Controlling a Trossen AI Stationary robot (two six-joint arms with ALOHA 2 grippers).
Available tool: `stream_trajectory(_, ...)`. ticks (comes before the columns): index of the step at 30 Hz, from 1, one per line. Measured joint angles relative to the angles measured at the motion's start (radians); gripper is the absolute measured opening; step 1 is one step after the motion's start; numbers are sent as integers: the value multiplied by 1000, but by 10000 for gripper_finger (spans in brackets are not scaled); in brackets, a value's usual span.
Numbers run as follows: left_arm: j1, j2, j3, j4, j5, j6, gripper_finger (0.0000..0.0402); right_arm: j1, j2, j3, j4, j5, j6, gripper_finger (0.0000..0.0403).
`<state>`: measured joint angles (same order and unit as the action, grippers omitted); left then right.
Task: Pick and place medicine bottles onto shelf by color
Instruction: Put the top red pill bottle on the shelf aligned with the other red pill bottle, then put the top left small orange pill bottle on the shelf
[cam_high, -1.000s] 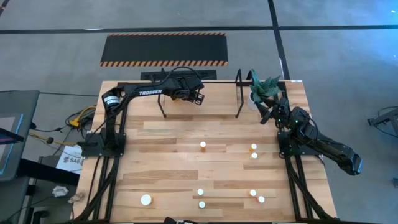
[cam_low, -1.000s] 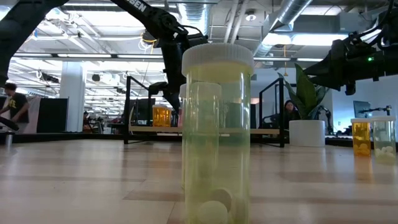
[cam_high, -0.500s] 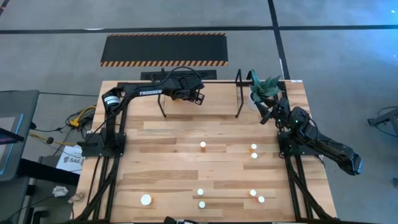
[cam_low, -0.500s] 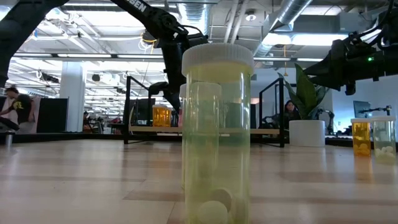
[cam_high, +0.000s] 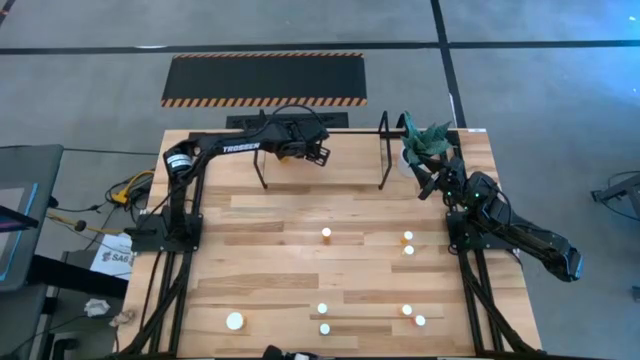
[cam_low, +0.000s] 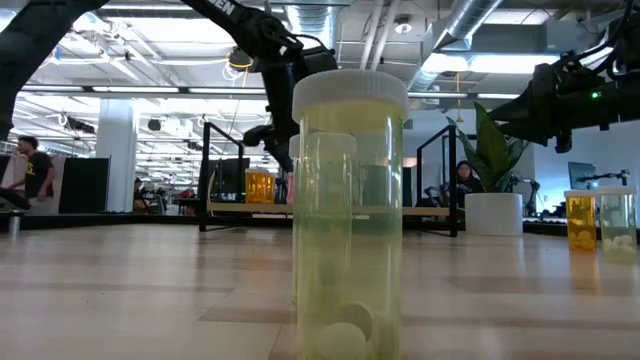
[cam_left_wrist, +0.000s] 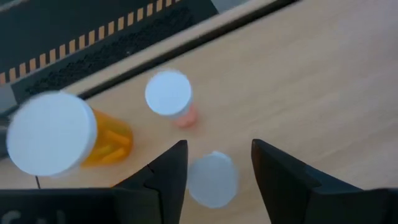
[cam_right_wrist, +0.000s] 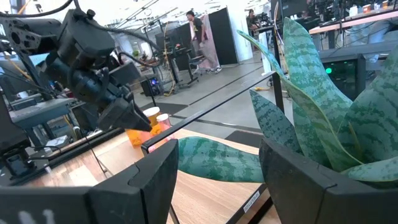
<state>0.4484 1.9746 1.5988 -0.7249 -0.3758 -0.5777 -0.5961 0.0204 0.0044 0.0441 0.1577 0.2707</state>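
Wooden table (cam_high: 280, 250), light planks, seen from above. Black mat with yellow-and-black striped edges (cam_high: 264, 78) lay on grey floor beyond table's far edge. White pot with green mottled plant (cam_high: 424, 146) stood at far right corner of table; broad striped leaves (cam_right_wrist: 323, 106) filled right wrist view. Yellow cables (cam_high: 128, 188) bundled left of table, papers (cam_high: 108, 256) on floor nearby. Open workshop behind: ceiling ducts (cam_low: 470, 22), strip lights, desks. One person (cam_low: 30, 172) at far left, another seated (cam_low: 462, 180) beside plant.
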Motion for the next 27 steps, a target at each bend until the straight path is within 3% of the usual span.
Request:
stream_trajectory(7,1,-12,9,-4,1,20,181,0,0,0,0,0,0,249)
stream_trajectory(17,-8,-126,10,34,-55,41,179,0,0,0,0,0,0,249)
stream_trajectory(27,-134,-166,10,174,-45,222,179,0,0,0,0,0,0,249)
